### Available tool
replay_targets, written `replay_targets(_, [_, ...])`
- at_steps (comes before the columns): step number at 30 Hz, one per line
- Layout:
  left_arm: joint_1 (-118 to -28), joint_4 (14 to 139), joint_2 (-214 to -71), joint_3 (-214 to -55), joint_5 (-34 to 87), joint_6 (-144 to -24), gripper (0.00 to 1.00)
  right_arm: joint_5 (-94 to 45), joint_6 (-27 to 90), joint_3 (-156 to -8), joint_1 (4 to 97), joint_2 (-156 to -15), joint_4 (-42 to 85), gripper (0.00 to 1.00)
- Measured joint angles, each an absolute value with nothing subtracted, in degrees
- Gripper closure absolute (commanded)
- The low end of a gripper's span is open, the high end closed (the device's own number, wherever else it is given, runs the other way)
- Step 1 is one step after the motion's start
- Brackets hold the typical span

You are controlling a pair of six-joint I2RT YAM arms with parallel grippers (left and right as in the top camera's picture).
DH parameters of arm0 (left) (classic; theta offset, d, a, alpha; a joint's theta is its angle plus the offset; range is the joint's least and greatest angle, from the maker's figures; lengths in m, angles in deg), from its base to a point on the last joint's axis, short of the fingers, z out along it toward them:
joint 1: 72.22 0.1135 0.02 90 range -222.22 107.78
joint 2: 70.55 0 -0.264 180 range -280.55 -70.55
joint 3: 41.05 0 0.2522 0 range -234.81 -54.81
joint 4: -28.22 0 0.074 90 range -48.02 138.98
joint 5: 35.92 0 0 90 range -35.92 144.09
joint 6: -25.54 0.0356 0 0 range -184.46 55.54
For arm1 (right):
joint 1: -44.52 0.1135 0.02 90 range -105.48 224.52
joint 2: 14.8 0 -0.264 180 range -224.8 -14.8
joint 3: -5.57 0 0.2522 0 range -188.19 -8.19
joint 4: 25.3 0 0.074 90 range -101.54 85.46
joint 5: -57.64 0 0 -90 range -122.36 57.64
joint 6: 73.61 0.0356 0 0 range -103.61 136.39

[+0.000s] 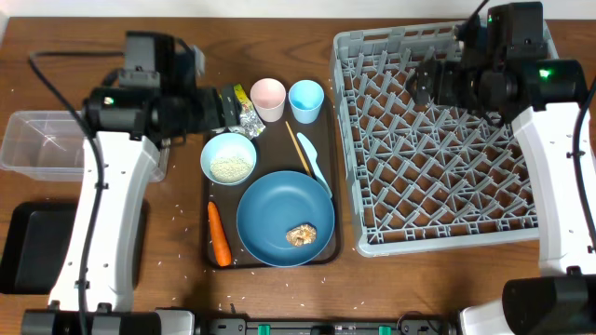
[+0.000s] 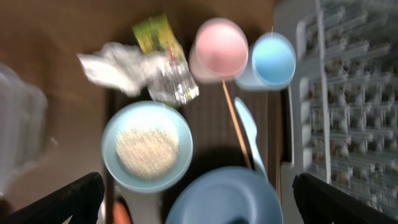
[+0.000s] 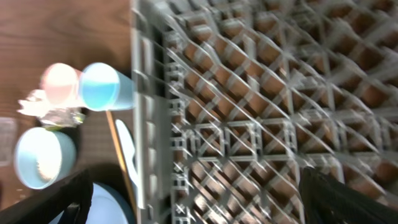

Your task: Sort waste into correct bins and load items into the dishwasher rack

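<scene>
- Overhead view: the left gripper point(image 1: 223, 104) hangs above the back-left corner of the brown serving tray point(image 1: 276, 149). Its jaws are spread wide and hold nothing.
- The right gripper point(image 1: 419, 82) hovers over the back of the dishwasher rack point(image 1: 447, 240), likewise released and empty. No item sits in the rack.
- Waste: the yellow-green and silvery wrappers point(image 1: 244, 107) and the crumpled paper point(image 2: 115, 65) lie just beside the pink cup point(image 1: 268, 98). Rice fills the bowl point(image 1: 229, 158), a carrot point(image 1: 218, 233) lies along the tray's left edge, and a brown food lump point(image 1: 301, 234) rests on the blue plate point(image 1: 270, 209).
- Tableware: the light blue cup point(image 1: 305, 98), chopstick point(image 1: 296, 149) and knife point(image 1: 314, 158) remain on the serving tray.
- Bins: the clear tub point(image 1: 42, 144) and black tray point(image 1: 33, 247) stand well to the left, nothing visible in either.
- Judgement: the step in hand appears to be the first waste pick, wrappers or paper.
- Recommendation: descend vertically, keep the right-hand finger clear of the pink cup, and close on one piece only before carrying it left.
</scene>
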State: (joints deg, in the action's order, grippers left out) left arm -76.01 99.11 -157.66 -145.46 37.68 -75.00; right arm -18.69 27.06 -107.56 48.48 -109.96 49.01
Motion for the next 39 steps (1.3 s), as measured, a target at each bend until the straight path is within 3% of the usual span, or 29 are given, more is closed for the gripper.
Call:
replay_targets(6, [-76.04,99.45,-164.37,-151.8,40.09,-74.72,0.02,-12.54,26.56,-108.17,48.55,-109.98,46.28,0.01])
replay_targets(13, [-77.61,91.89,-179.78,-152.5,41.03,-70.37,0.02,-11.14,26.43,-108.22,48.83,-110.0,48.14,0.01])
replay_targets(20, [-81.19,86.28,-185.26,-152.47,41.16,-68.05,0.01,-11.82,26.41,-108.22,49.1,-110.0,51.59,0.01])
replay_targets(24, [-81.76,83.54,-187.32,-152.47,41.29,-67.51,0.13,-12.35,26.39,-108.22,49.1,-110.0,52.57,0.01])
replay_targets(29, [-81.76,81.64,-190.35,-152.47,42.95,-67.86,0.2,-12.67,26.39,-108.22,49.1,-109.98,53.1,0.01])
replay_targets(32, [-81.76,80.13,-190.81,-152.47,43.6,-68.45,0.33,-12.7,26.39,-108.22,49.1,-109.98,53.14,0.01])
replay_targets(35, [-81.76,79.04,-190.81,-152.47,43.98,-68.88,0.54,-12.72,26.39,-108.22,49.1,-109.98,53.1,0.01])
replay_targets(39, [-81.76,79.0,-190.81,-152.45,44.02,-68.93,0.56,-12.76,26.39,-108.22,49.1,-110.0,53.1,0.01])
